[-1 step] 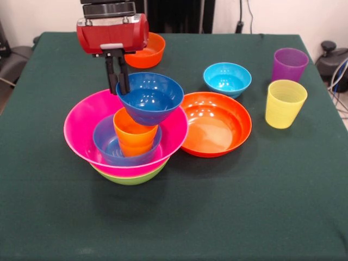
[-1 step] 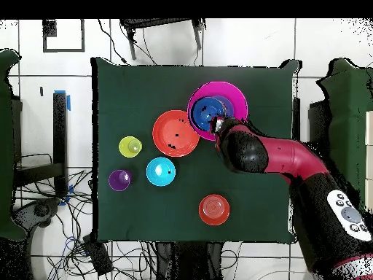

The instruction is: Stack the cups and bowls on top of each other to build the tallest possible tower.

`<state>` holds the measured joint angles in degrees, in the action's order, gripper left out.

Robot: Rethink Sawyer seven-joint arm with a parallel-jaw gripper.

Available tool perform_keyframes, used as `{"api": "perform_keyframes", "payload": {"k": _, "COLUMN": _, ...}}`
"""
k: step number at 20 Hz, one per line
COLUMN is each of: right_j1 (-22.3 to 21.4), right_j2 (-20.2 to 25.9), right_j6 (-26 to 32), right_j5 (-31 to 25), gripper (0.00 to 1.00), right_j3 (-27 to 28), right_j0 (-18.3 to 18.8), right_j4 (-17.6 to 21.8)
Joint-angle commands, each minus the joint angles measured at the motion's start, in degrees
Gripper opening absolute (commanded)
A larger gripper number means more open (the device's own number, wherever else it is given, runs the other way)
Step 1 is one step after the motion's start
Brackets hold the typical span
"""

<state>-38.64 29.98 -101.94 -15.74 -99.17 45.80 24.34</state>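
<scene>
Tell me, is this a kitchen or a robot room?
Probably a robot lab, not a kitchen. A red robot arm reaches over a green-covered table, loose cables tangle on the tiled floor beside it, and the plastic bowls and cups are empty, set out for stacking.

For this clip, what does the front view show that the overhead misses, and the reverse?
Front only: the orange cup upright in a small blue bowl, the lime bowl under the pink bowl, and the gripper shut on the dark blue bowl's rim. Overhead only: the arm's whole reach. Both: the loose bowls and cups.
</scene>
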Motion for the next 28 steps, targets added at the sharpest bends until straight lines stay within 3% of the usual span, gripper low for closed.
{"api": "perform_keyframes", "payload": {"k": 1, "right_j1": 1.7, "right_j2": 1.7, "right_j6": 3.6, "right_j5": -0.2, "gripper": 0.00, "right_j3": 1.9, "right_j0": -0.6, "right_j4": 5.3}}
{"api": "perform_keyframes", "payload": {"k": 11, "right_j1": -0.7, "right_j2": 2.5, "right_j6": 4.2, "right_j5": -2.6, "gripper": 0.00, "right_j3": 1.0, "right_j0": 0.3, "right_j4": 4.0}}
{"api": "perform_keyframes", "payload": {"k": 28, "right_j1": -0.2, "right_j2": 3.5, "right_j6": 4.6, "right_j5": -2.7, "gripper": 0.00, "right_j3": 1.1, "right_j0": 1.3, "right_j4": 4.6}}
